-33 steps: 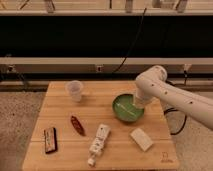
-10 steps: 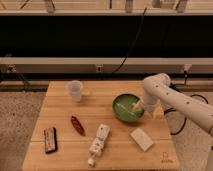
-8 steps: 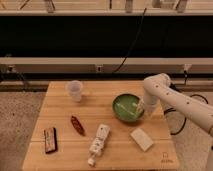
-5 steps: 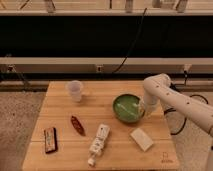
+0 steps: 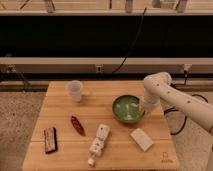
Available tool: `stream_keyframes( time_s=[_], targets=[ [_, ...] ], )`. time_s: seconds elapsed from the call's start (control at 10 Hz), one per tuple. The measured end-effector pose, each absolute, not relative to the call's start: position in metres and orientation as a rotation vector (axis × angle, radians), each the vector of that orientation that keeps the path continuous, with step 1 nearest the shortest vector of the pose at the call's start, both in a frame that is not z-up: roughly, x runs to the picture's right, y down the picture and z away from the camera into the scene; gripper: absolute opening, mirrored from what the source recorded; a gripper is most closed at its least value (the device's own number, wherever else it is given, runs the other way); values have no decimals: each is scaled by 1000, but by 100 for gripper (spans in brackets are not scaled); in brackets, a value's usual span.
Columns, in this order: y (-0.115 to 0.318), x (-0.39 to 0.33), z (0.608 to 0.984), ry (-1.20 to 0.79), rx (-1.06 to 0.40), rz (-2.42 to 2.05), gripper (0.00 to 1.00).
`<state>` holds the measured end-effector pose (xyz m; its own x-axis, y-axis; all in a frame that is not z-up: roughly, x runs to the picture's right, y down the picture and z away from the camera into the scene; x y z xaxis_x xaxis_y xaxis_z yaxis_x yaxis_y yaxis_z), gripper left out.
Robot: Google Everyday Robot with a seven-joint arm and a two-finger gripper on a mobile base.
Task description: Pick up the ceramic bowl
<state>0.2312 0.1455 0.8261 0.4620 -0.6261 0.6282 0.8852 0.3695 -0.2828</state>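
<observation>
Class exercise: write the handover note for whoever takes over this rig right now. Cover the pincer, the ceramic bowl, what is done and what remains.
Pincer: down at the right rim of the ceramic bowl, at the end of the white arm.
Bowl: on the wooden table, right of centre.
Done: approach to the rim.
Left: confirm the grip, then lift the bowl.

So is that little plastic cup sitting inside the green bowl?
No, the plastic cup stands apart on the table, left of the ceramic bowl; the gripper is at the bowl's right rim.
</observation>
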Motion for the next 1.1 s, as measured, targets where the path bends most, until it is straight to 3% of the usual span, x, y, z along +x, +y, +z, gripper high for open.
stream_keyframes(
  time_s=[1.1],
  targets=[
    [92, 228, 778, -429, -643, -1083, 0]
  ],
)
